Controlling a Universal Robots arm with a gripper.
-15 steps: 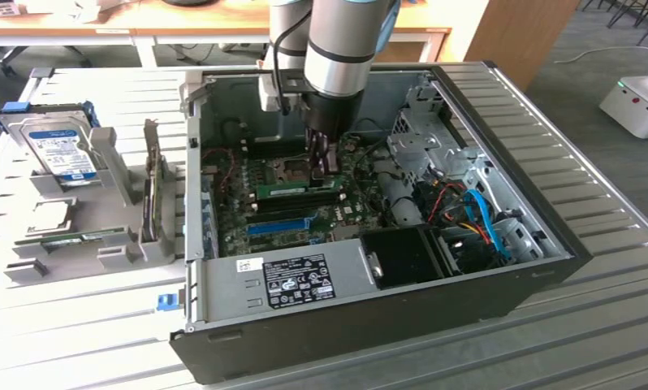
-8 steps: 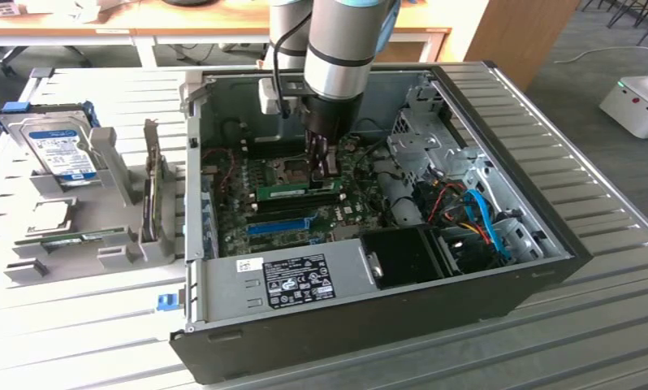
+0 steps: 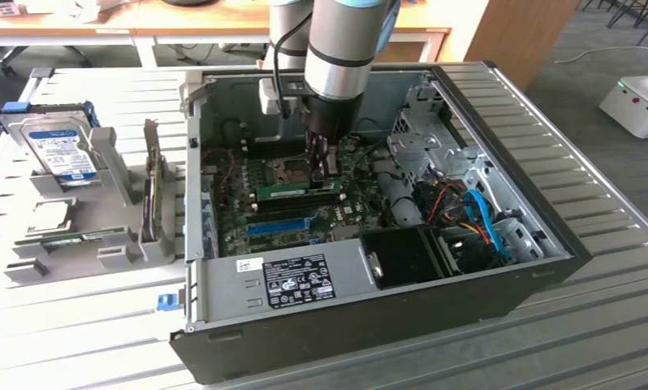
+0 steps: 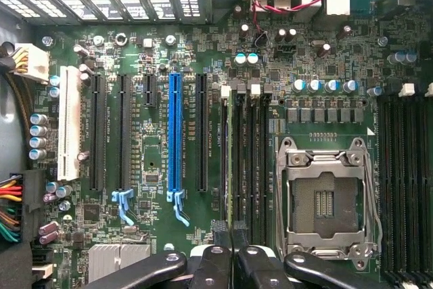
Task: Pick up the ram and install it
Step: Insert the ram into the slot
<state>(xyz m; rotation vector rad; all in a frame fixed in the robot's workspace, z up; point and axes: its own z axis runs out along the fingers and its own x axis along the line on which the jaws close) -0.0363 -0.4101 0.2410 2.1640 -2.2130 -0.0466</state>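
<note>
Jaws clenched on ram (image 3: 291, 192), standing edge-up on motherboard (image 3: 352, 213) inside open computer case (image 3: 302, 341).

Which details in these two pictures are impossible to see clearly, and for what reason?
1. Exterior view: the hand covers part of the ram, so its seating is unclear.
2. Wrist view: the hand hides one end of the memory slots and the latches there.
3. Exterior view: the hard drive label text is too small to read.
4. Exterior view: the grey holder hides part of the second green stick.
</note>
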